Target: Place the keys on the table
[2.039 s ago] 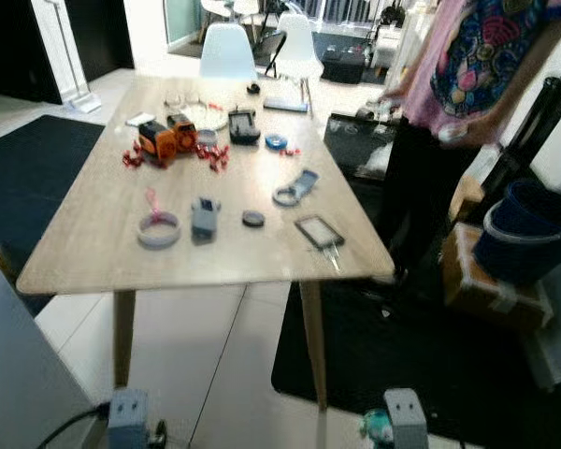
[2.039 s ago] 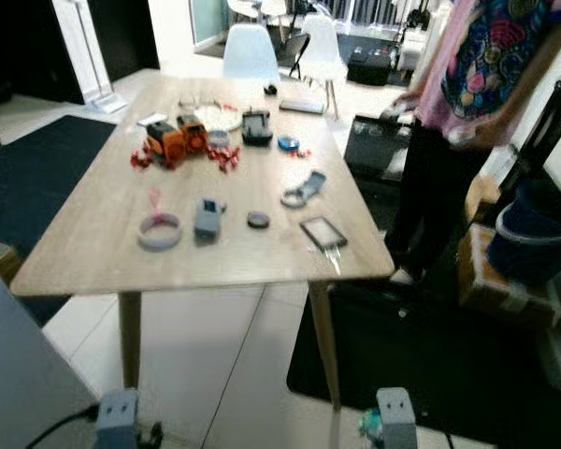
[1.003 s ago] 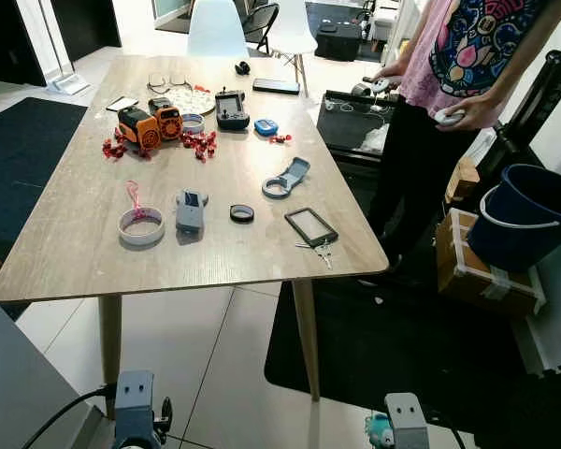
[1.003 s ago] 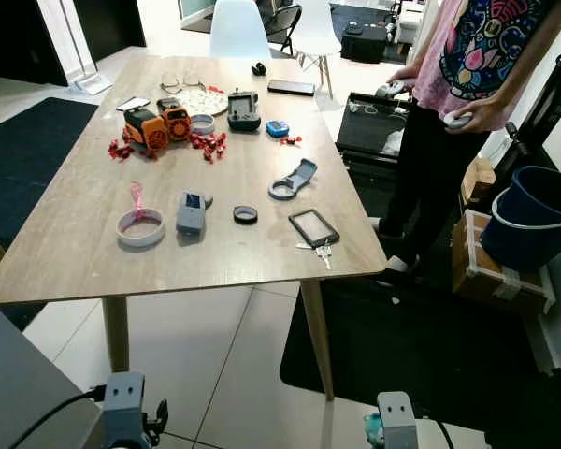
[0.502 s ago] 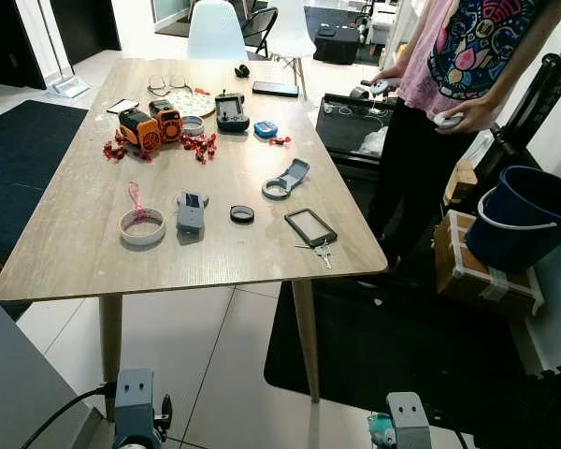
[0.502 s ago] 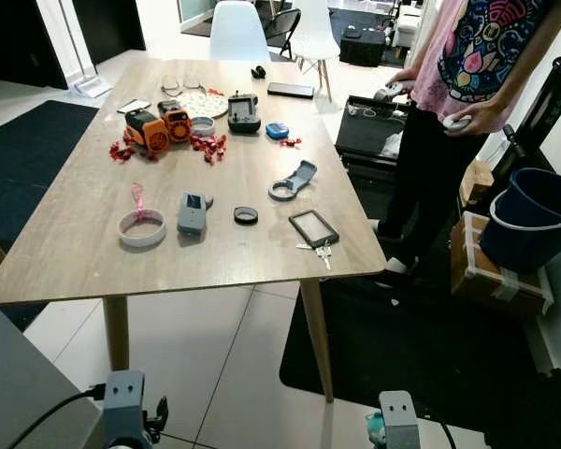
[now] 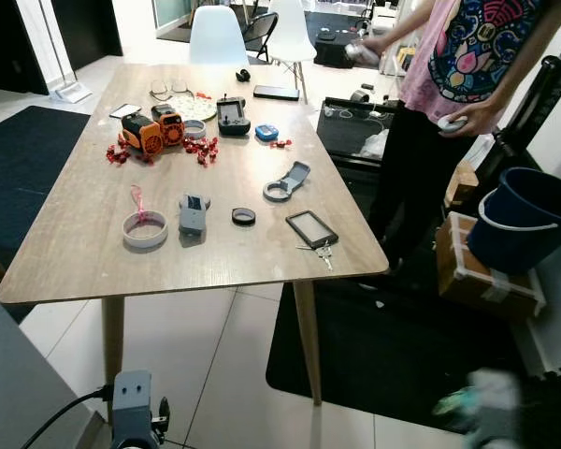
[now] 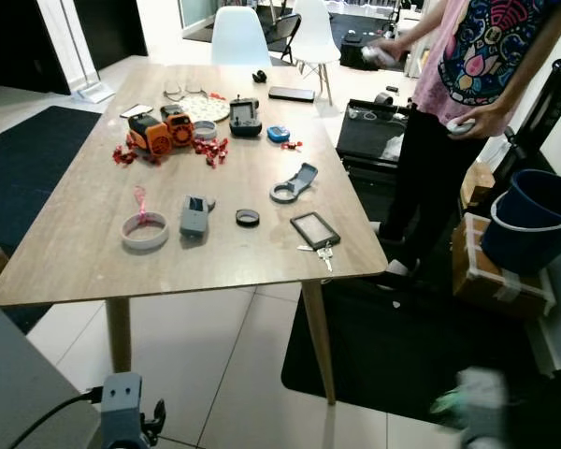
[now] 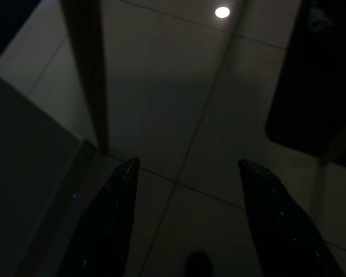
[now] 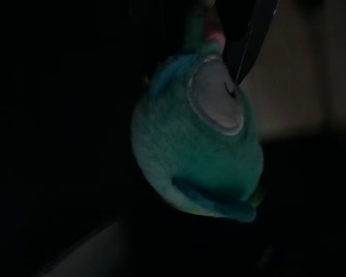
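Observation:
A teal plush keyring (image 10: 202, 150) hangs close before my right wrist camera, a pink bit at its top, and my right gripper holds it. In the eye views that arm is a pale blur (image 7: 481, 402) low at the right, over the black rug, with a teal smear (image 7: 449, 404) beside it. The wooden table (image 7: 75, 253) stands ahead. A small bunch of keys (image 7: 323, 252) lies near its front right corner, beside a black-framed card (image 7: 311, 228). My left gripper (image 9: 184, 219) hangs open above the tiled floor by a table leg.
A tape roll (image 7: 145, 229), a grey device (image 7: 192, 214), orange toys (image 7: 154, 131) and other small items lie on the table. A person (image 7: 449, 84) stands at its right side. A blue bucket (image 7: 519, 220) sits on a cardboard box (image 7: 481, 276). White chairs stand beyond.
My right arm has swung out to the right and is now blurred with the teal keyring. The person has raised one hand. The left arm stays put.

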Tool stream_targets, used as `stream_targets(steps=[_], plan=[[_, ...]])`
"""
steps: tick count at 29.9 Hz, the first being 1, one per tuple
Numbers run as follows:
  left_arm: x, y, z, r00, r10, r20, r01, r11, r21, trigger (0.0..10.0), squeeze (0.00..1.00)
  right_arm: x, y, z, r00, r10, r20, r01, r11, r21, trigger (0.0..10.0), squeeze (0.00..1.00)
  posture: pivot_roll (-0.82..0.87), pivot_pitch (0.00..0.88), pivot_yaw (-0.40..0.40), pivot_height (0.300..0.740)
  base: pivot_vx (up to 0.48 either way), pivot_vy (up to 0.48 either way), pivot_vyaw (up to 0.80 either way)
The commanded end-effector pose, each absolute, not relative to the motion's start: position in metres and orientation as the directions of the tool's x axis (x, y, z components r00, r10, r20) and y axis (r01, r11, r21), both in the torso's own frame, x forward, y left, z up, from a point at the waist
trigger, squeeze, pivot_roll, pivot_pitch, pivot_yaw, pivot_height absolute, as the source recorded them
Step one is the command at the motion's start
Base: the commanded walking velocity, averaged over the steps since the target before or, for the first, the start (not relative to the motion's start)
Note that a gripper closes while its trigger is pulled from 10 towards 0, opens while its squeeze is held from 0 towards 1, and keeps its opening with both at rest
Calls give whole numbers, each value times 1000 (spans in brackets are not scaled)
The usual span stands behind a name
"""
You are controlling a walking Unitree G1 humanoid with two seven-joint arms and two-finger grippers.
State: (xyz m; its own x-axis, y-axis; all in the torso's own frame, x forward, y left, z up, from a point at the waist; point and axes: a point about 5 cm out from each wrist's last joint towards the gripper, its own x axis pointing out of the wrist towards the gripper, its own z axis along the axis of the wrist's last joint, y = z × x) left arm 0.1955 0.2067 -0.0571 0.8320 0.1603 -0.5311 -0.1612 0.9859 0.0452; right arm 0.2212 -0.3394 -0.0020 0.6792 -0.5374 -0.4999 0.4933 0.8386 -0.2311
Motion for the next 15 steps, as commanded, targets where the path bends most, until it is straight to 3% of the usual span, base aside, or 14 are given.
stream_targets(steps=[1, 2, 4, 5, 7, 10, 12, 14, 15], plan=[[191, 204, -61, 820, 155, -551, -161, 986, 39, 10000, 0, 245, -354, 29, 719, -571, -397, 559, 814, -158, 10000, 0, 36, 28, -40, 740, 0, 0, 0], [191, 204, -61, 820, 155, -551, -161, 986, 39, 10000, 0, 245, -354, 29, 719, -571, -397, 559, 814, -158, 10000, 0, 36, 28, -40, 740, 0, 0, 0], [193, 203, -60, 820, 149, -553, -154, 987, 38, 10000, 0, 283, -362, 79, 786, -566, -250, 565, 821, -81, 10000, 0, 32, 26, -39, 740, 0, 0, 0], [193, 203, -60, 820, 149, -553, -154, 987, 38, 10000, 0, 283, -362, 79, 786, -566, -250, 565, 821, -81, 10000, 0, 32, 26, -39, 740, 0, 0, 0], [195, 203, -60, 821, 146, -552, -152, 988, 36, 10000, 0, 322, -346, 118, 867, -475, -150, 479, 878, -17, 10000, 0, 34, 23, -41, 740, 0, 0, 0], [195, 202, -60, 821, 146, -551, -152, 988, 35, 10000, 0, 335, -335, 130, 896, -427, -119, 430, 903, 1, 10000, 0, 36, 22, -43, 740, 0, 0, 0], [196, 202, -59, 822, 147, -550, -153, 988, 34, 10000, 0, 364, -294, 148, 966, -245, -84, 246, 969, 10, 10000, 0, 39, 21, -45, 740, 0, 0, 0], [196, 202, -59, 822, 147, -550, -153, 988, 34, 10000, 0, 364, -294, 148, 966, -245, -84, 246, 969, 10, 10000, 0, 39, 21, -45, 740, 0, 0, 0], [197, 202, -59, 823, 147, -549, -154, 987, 34, 10000, 0, 374, -274, 154, 985, -157, -75, 158, 987, 6, 10000, 0, 41, 21, -46, 740, 0, 0, 0]])
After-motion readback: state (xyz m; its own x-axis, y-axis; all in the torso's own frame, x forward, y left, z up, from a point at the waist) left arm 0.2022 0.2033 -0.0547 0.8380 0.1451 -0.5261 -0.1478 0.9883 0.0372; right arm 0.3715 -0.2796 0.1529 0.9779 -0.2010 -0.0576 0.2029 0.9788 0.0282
